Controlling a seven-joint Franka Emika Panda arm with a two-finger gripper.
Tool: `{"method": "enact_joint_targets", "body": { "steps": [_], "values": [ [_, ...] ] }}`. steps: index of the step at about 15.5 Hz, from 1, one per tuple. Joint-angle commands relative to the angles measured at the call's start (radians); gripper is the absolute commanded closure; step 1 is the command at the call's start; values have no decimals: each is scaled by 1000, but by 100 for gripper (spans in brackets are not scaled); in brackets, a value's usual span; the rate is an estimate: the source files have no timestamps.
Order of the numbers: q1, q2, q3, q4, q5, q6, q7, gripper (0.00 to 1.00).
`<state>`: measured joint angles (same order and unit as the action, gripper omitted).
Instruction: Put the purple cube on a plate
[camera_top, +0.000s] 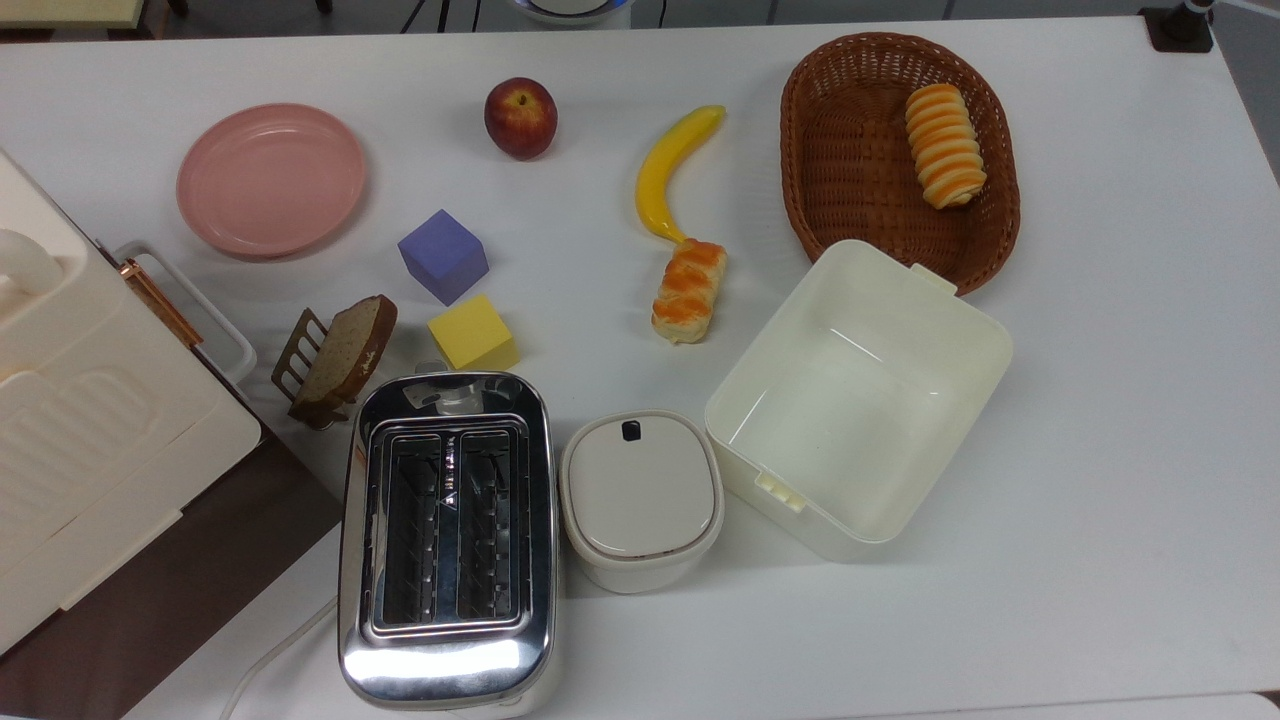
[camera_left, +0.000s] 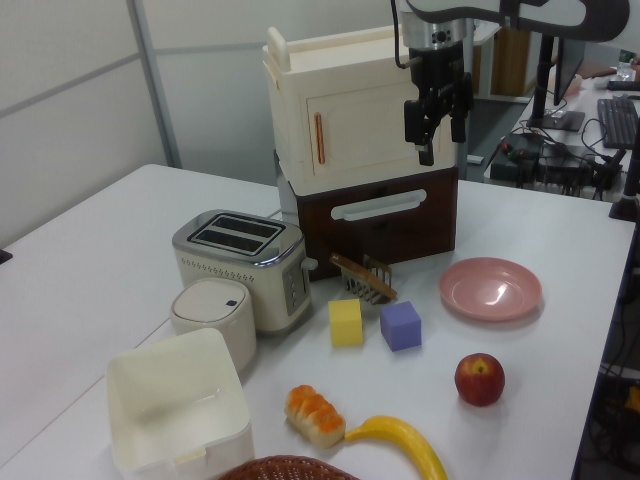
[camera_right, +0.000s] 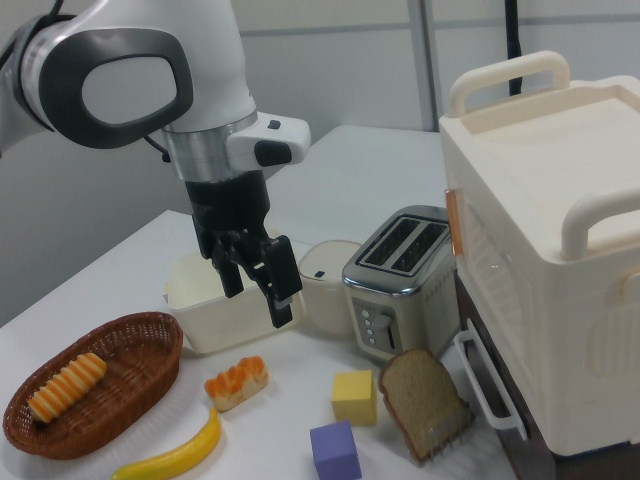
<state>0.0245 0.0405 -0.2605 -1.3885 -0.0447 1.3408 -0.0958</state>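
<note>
We see the purple cube (camera_top: 443, 256) sitting on the white worktop (camera_top: 1100, 400), matte foam look, plain faces, sharp edges. In the top view it's just right of & below the plate (camera_top: 271, 180), near but not touching. The plate is round, shallow, glossy pink w/ raised rim, nothing on it. The yellow cube (camera_top: 473, 334), same foam texture, sits just beside the purple one, toward the toaster (camera_top: 447, 535); can't tell if the corners touch.

The gripper (camera_right: 258, 285) hangs in the air above the worktop, black fingers spread apart, holding nothing. In the left view we see it high up in front of the cream cabinet (camera_left: 355, 115), well above the plate.

Other stuff: chrome 2-slot toaster, shiny & reflective; a slice of brown bread (camera_top: 345, 350) leaning in a small brown rack (camera_top: 297, 352); a red apple (camera_top: 521, 117); a smooth yellow banana (camera_top: 672, 170), curved, its lower tip touching a glazed orange bread roll (camera_top: 689, 290). An oval brown wicker basket (camera_top: 850, 150) w/ woven texture holds a striped pastry (camera_top: 944, 146). An open cream plastic box (camera_top: 858, 400), squarish w/ rounded corners, overlaps the basket's rim in the top view. A small white lidded container (camera_top: 641, 498) stands between the toaster & the box.
</note>
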Motion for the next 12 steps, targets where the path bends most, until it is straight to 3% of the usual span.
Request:
{"method": "enact_joint_targets", "body": {
  "steps": [1,3,7,10,12],
  "values": [
    [24,-10,-7,11,14,-75,22,0],
    [35,-10,-8,13,29,-116,25,0],
    [-9,-40,-9,13,152,-124,47,0],
    [-20,-47,1,0,169,-117,28,0],
    [-35,-59,44,-7,161,-114,25,0]
  ]
}}
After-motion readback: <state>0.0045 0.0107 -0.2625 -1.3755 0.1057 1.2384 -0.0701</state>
